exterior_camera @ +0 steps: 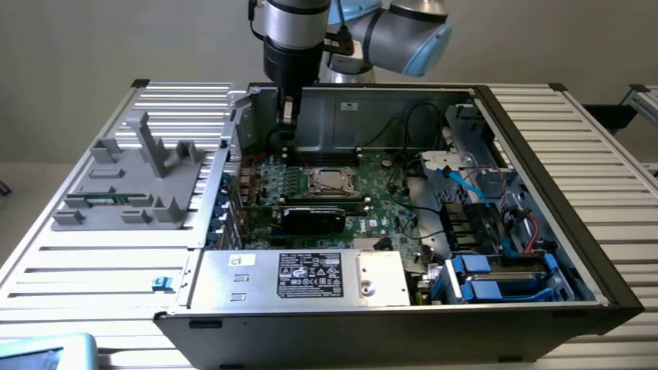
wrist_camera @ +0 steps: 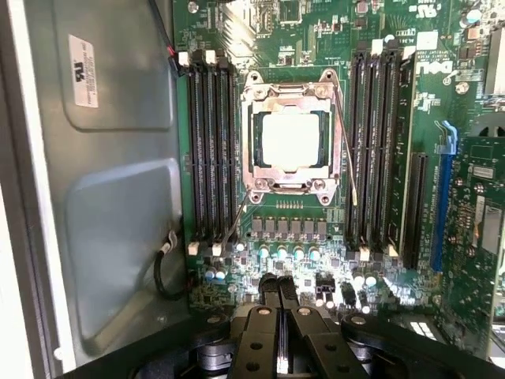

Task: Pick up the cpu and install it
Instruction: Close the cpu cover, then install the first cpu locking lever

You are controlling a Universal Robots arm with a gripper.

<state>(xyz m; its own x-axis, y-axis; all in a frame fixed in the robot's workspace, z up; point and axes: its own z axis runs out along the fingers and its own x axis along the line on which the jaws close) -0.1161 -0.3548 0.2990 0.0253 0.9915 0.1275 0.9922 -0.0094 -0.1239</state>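
Cpu [wrist_camera: 290,140] seated in socket [wrist_camera: 257,175]; end effector [wrist_camera: 277,282] pinched closed, empty, over motherboard [wrist_camera: 304,229]; white label [wrist_camera: 83,69] print unreadable.

Your open computer case [exterior_camera: 360,331] lies on the table [exterior_camera: 92,270]. Inside it, the cpu [wrist_camera: 290,140] sits in its socket [wrist_camera: 293,183] on the board [exterior_camera: 396,202], with long slots [wrist_camera: 209,150] on both sides. In the exterior view, the card [exterior_camera: 313,218] lies in front of the socket, and the big box [exterior_camera: 221,277] in front of the card. A rack [exterior_camera: 154,154] stands on the table, at the exterior view's left of the case.
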